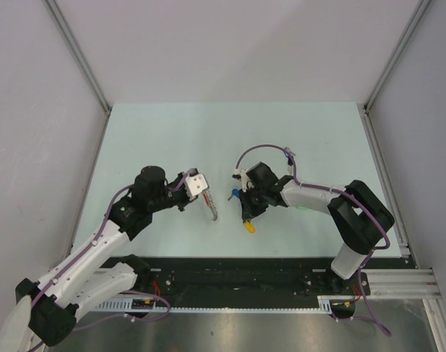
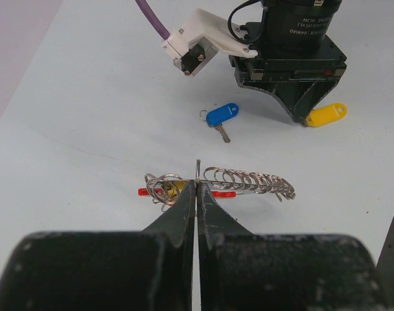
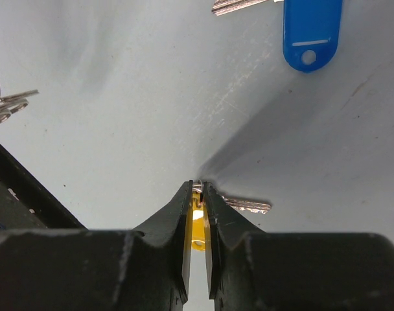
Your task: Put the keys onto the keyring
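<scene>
The keyring (image 2: 249, 180) hangs from the left gripper above the table (image 2: 87, 129), across the centre of the left wrist view. It is a loose coil of thin wire loops with a red band through it, and it looks light, springy and slick. It would likely flop or twist unless pinched on a single loop. The left gripper (image 2: 197, 188) has just such a hold: its fingers are pressed together with only a slit between them, clamping an upright loop toward the left part of the coil. The keys look tiny and light, with stiff metal blades and smooth plastic heads, so the head or the small ring at its top seems the surest place to grip. The right gripper (image 3: 197, 186), at bottom centre of its own view, is clenched on the yellow key (image 3: 197, 227). The yellow head sits between its fingers and the blade pokes out to the right. The blue key (image 3: 312, 32) lies free at the upper right of that view, touching neither gripper.
</scene>
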{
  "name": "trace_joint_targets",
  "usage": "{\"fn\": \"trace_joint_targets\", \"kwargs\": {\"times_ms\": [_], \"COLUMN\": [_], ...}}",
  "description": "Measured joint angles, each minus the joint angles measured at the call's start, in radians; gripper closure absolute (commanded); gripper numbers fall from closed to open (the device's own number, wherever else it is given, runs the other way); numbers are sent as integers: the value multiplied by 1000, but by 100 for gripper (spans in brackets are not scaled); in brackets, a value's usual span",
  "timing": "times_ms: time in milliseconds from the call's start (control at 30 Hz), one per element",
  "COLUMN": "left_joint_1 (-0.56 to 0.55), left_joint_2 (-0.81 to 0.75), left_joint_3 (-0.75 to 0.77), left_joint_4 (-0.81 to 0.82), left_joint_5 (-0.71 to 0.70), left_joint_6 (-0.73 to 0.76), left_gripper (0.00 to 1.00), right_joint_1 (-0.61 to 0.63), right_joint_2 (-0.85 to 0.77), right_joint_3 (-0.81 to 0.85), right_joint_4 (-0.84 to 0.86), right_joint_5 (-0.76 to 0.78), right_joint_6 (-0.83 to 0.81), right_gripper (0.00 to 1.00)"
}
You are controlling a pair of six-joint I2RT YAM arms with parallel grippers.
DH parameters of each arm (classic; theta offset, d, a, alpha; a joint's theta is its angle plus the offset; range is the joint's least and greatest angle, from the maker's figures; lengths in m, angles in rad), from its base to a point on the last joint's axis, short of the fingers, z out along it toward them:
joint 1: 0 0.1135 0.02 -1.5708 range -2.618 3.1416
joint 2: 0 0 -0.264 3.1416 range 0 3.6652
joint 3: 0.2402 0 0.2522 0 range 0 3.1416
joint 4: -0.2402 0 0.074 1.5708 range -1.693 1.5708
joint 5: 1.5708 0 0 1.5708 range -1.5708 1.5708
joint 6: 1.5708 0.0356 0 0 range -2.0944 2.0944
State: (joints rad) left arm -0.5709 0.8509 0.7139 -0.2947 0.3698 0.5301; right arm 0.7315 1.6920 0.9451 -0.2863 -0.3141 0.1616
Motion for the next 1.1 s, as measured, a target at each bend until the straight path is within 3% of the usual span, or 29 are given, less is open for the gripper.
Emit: {"fn": "trace_joint_targets", "kwargs": {"times_ms": [500,700,933,1100], "left_joint_1": [0,0,0,0], "left_joint_2": [0,6,7,7], "left_joint_3": [0,0,0,0], "left_joint_4": [0,0,0,0], "left_joint_5": [0,0,6,33], "left_joint_6": [0,0,0,1], "left_gripper": [100,100,100,100], "right_joint_1": [0,0,0,0], "right_joint_2": [13,18,-3,-112], "right_joint_3": [0,2,2,-10], "right_joint_4": [0,0,1,50], "right_joint_5": [-9,-9,-4,8], "right_joint_6": [3,2,-11,-61], "right_gripper": [85,100,100,100]}}
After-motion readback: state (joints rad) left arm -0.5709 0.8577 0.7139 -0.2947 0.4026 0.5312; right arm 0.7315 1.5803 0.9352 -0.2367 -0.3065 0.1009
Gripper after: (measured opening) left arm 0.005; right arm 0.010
